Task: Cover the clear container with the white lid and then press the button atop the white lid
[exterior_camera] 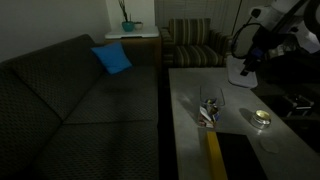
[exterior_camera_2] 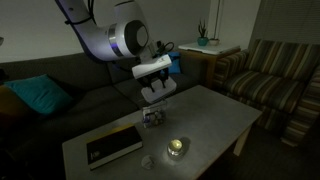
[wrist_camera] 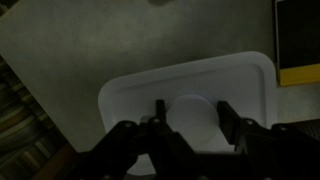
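The clear container [exterior_camera: 209,112] stands uncovered on the grey table, with red and dark colours inside; it also shows in an exterior view [exterior_camera_2: 152,117]. It is out of the wrist view. My gripper [wrist_camera: 190,112] is shut on the round raised button at the middle of the white lid [wrist_camera: 130,100]. In both exterior views the gripper [exterior_camera: 250,60] [exterior_camera_2: 155,72] holds the white lid [exterior_camera: 243,70] [exterior_camera_2: 158,91] flat in the air above the table. The lid hangs above and a little behind the container, apart from it.
A small round yellowish shiny object [exterior_camera: 262,117] [exterior_camera_2: 177,147] sits on the table near the container. A dark book with a yellow edge [exterior_camera_2: 112,146] [wrist_camera: 298,40] lies at one end. A dark sofa [exterior_camera: 80,100] and a striped armchair [exterior_camera_2: 275,75] flank the table.
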Tool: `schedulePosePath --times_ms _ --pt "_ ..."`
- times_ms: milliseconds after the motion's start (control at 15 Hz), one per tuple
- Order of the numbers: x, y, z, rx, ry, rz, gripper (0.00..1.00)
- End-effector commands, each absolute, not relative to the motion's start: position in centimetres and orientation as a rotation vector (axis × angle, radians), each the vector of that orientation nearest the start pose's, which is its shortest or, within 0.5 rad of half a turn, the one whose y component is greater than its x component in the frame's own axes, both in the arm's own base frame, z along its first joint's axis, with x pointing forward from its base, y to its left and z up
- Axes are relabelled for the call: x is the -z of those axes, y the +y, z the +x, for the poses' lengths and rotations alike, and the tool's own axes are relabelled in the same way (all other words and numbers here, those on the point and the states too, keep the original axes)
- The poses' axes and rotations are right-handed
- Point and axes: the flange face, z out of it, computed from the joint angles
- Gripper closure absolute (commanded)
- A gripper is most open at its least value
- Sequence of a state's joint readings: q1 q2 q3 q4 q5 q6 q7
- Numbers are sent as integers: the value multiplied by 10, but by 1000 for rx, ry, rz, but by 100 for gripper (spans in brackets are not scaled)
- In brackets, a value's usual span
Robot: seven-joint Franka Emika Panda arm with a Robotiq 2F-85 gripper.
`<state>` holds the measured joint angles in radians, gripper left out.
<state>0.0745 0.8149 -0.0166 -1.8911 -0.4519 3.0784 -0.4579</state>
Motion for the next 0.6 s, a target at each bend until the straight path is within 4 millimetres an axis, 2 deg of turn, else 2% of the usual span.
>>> schedulePosePath --times_ms 0,133,333,533 --pt "-114 103 626 583 -1648 -2783 71" --pt "-116 121 626 602 -1668 -2725 71" --pt "-111 142 634 602 -1600 -2688 71" --pt "-102 147 647 526 -1457 -2726 71"
